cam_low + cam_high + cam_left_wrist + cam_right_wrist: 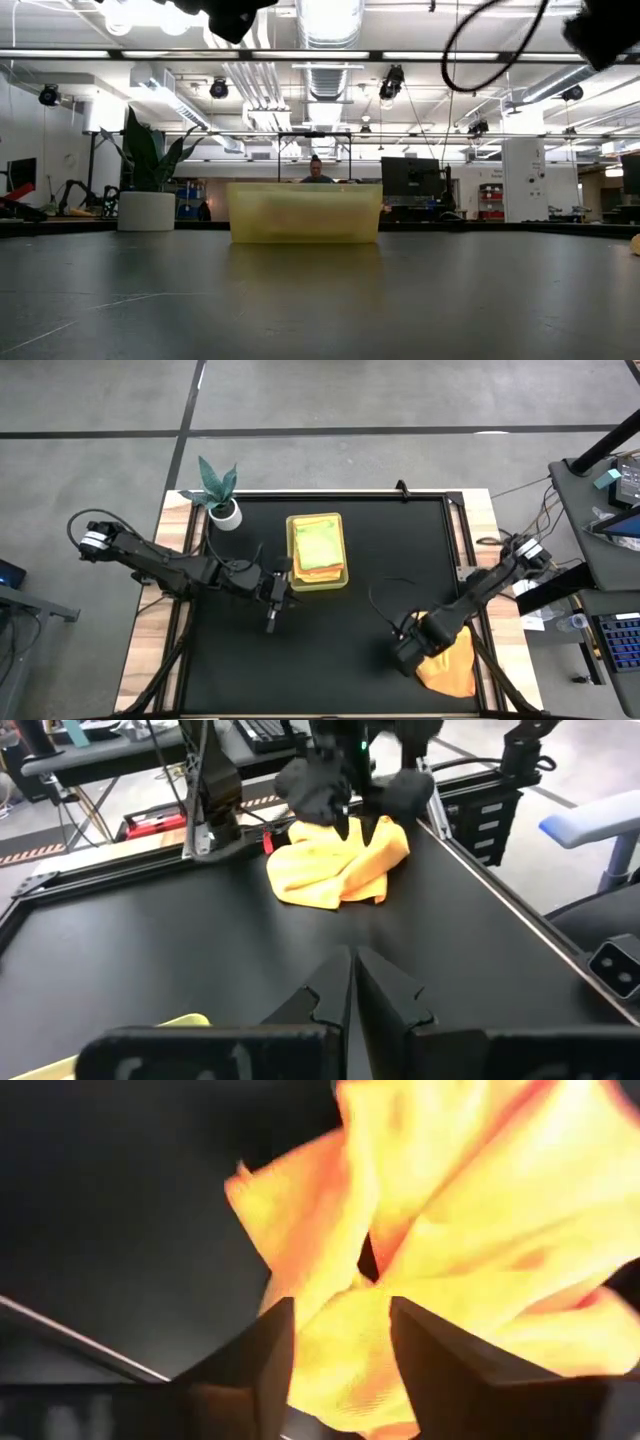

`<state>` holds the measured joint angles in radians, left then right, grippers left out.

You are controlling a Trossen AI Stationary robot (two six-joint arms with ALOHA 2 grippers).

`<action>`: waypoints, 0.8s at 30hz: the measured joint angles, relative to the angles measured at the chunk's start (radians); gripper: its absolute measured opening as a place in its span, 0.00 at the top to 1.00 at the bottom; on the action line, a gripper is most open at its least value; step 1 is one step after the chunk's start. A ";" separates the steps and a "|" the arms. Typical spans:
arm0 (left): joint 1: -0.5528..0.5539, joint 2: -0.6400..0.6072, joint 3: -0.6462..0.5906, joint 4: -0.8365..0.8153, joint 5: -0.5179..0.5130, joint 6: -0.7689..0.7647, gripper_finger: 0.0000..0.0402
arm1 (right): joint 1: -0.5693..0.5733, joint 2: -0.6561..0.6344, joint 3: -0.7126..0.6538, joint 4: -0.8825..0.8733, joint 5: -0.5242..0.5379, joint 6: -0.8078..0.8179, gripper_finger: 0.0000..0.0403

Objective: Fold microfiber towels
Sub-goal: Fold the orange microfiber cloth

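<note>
Spanning an industrial room, black tabletop [330,650].

Orange towel [452,665]; green towel [319,545] over orange in yellow tray [292,550]; black tabletop [330,650], pale wood border; white plant pot [226,514].

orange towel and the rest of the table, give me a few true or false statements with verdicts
1. The orange towel lies crumpled near the table's right edge. True.
2. The right gripper is far from the orange towel. False: its fingers stand apart right at the cloth.
3. The left gripper is shut and holds nothing. True.
4. The yellow-green tray is empty. False: towels lie in it, a light green towel on top.
5. A potted plant stands near the tray. True.
</note>
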<state>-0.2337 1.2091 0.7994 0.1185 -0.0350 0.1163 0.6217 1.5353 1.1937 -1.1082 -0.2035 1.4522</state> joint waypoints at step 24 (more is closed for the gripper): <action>-0.052 0.047 -0.048 0.045 -0.006 -0.032 0.99 | 0.011 0.101 -0.109 0.162 -0.029 -0.207 0.96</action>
<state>-0.2857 1.2566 0.7510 0.1638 -0.0412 0.0841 0.6329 1.6365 1.0851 -0.9467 -0.2325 1.2448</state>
